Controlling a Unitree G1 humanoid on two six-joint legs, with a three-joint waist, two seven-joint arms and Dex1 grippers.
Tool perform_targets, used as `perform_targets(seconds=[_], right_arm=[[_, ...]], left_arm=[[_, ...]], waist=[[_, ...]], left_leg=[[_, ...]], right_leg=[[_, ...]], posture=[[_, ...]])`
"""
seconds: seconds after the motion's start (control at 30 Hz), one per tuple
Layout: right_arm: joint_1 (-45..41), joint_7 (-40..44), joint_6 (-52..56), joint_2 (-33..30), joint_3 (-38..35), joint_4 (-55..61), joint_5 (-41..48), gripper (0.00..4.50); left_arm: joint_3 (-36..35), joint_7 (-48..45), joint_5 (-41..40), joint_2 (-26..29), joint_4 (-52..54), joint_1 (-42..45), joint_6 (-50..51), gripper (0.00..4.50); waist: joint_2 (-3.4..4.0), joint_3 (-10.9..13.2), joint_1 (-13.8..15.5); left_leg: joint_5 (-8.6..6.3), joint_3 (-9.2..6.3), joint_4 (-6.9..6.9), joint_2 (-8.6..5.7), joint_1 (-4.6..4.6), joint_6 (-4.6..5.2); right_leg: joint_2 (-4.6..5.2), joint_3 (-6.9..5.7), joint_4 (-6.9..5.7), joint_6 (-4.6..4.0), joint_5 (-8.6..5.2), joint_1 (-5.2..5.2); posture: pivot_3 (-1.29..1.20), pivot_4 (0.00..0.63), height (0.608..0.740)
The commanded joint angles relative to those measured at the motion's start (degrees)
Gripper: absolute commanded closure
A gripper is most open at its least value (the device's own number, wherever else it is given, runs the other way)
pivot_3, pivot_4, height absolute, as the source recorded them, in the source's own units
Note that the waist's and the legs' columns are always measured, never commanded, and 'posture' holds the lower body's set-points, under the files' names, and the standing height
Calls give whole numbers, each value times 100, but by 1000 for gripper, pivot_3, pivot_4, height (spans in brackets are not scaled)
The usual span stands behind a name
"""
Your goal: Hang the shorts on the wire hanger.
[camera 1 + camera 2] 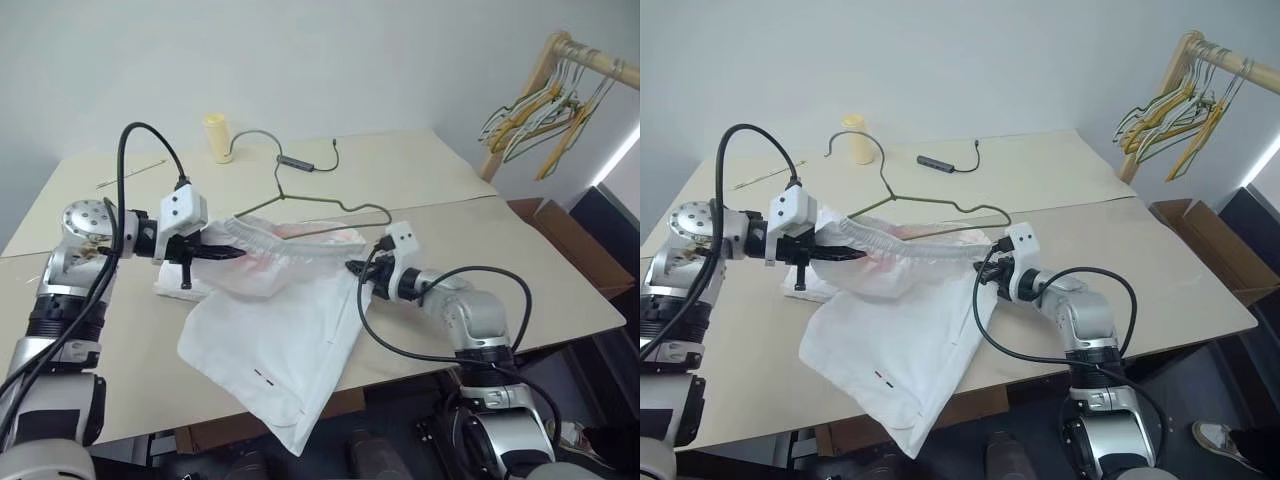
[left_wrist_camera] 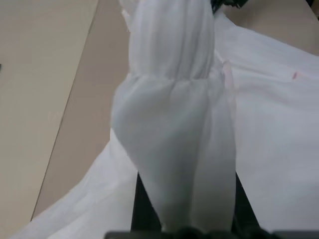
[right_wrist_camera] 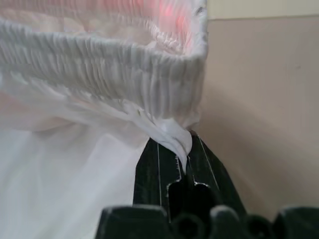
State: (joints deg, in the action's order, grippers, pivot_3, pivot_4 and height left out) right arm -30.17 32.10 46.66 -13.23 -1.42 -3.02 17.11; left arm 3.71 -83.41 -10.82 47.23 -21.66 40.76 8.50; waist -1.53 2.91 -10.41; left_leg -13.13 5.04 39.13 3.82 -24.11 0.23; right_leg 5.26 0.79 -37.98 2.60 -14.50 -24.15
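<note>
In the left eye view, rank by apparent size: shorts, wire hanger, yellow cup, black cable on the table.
1. Shorts, largest.
2. Wire hanger.
3 and 4. Yellow cup and black cable look similar; both sit far back, so I won't rank them.

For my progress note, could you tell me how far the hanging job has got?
Done: both claws are shut on the shorts, left claw and right claw at opposite waistband ends. In hand: waistband stretched between them. Left: the wire hanger stands up off the table at the waistband opening, not yet fully in the shorts.

Silver-grey jointed arms, looping black cables, white wrist boxes, black-fingered left pincer.
</note>
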Motion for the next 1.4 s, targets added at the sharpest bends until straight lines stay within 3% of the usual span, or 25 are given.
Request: perform_targets(seconds=[0.03, 0.53, 0.8, 1.0, 1.2, 1.4], right_arm=[[7, -42, -328, -306, -285, 250, 32, 4488], [48, -83, -579, -1086, -565, 135, 191, 4488], [-96, -20, -700, -1180, -606, 247, 266, 4488], [-221, 45, -707, -1309, -542, 431, 362, 4488], [-146, 259, -590, -1361, 7, 1499, 412, 4488], [497, 245, -1348, -1861, 1299, 2336, -751, 4488]], left_arm=[[-68, 48, 57, 155, -67, 119, -79, 4500], [-113, -197, 122, 493, -172, -368, -323, 4500], [249, 770, 900, 378, -395, -295, -226, 4500], [393, 786, 818, 349, -269, -346, -35, 4500], [482, 1083, 766, -78, -220, -88, 492, 4500], [542, 1379, 826, -431, -408, 346, 899, 4500]], waist=[[0, 0, 4], [0, 0, -79], [0, 0, -76], [-1, -1, -88], [-3, -2, -89], [-15, -10, -68]], left_leg=[[0, 0, 0, 0, 0, 0], [0, 4, -2, 1, 6, 0], [0, 1, -2, 0, 6, 0], [0, 2, -3, 0, 3, 0], [0, 0, -2, -1, 4, 0], [0, 1, -2, -3, -4, 0]], right_leg=[[0, -1, 0, 0, 0, 0], [0, 3, 0, 0, 0, 3], [1, 3, 1, 0, 0, 4], [1, 3, 2, 0, 0, 1], [2, 2, 0, 1, 0, 3], [1, -4, 4, 4, -2, -1]], posture=[[-143, 14, 740], [-165, 18, 740], [-165, 18, 740], [-169, 5, 740], [-174, 3, 740], [-187, 0, 740]])
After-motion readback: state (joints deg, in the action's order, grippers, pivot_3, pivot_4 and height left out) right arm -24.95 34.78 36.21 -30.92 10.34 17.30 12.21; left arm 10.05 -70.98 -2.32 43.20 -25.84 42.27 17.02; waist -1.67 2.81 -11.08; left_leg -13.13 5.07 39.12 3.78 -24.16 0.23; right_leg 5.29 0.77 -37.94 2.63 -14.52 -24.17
